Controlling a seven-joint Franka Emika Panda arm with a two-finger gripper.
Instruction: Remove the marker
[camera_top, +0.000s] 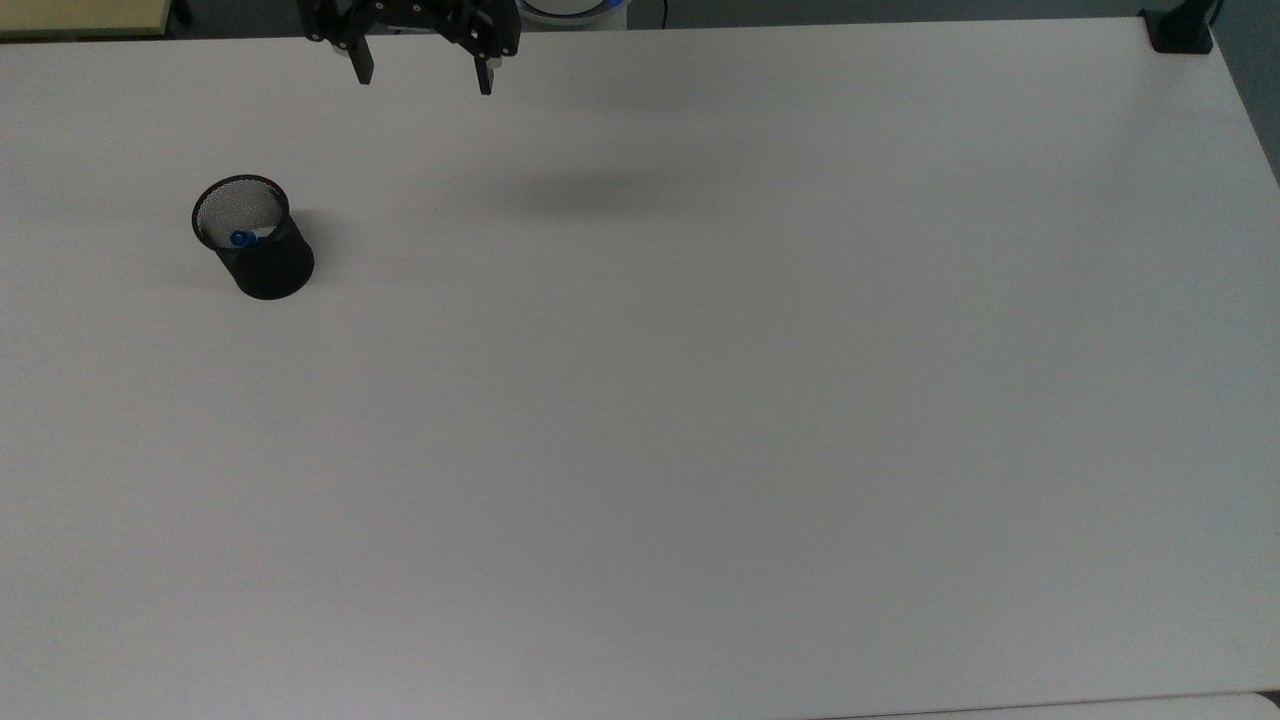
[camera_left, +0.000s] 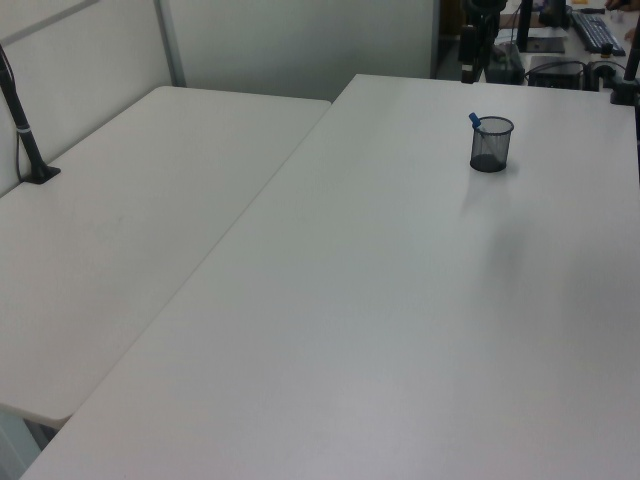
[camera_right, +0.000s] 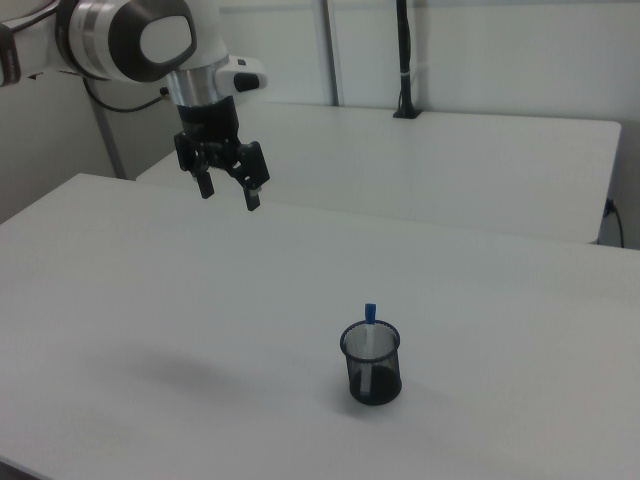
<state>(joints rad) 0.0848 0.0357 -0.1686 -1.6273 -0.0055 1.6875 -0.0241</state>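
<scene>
Standing in the mesh cup (camera_right: 371, 364), the marker (camera_right: 370, 322) is well apart from the spread pincer (camera_right: 229, 191).

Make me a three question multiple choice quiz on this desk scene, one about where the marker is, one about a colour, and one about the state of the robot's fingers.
1. Where is the marker?
A. Flat on the table
B. Standing in the mesh cup
C. Held by the gripper

2. What colour is the marker's top end?
A. Red
B. Green
C. Blue

3. How are the gripper's fingers?
A. Spread open, holding nothing
B. Shut on the marker
C. Shut on the cup

Answers:
1 B, the right view shows it rising out of the cup's rim.
2 C, a blue tip pokes above the rim.
3 A, the top view shows a wide empty gap between them, above the table.
</scene>
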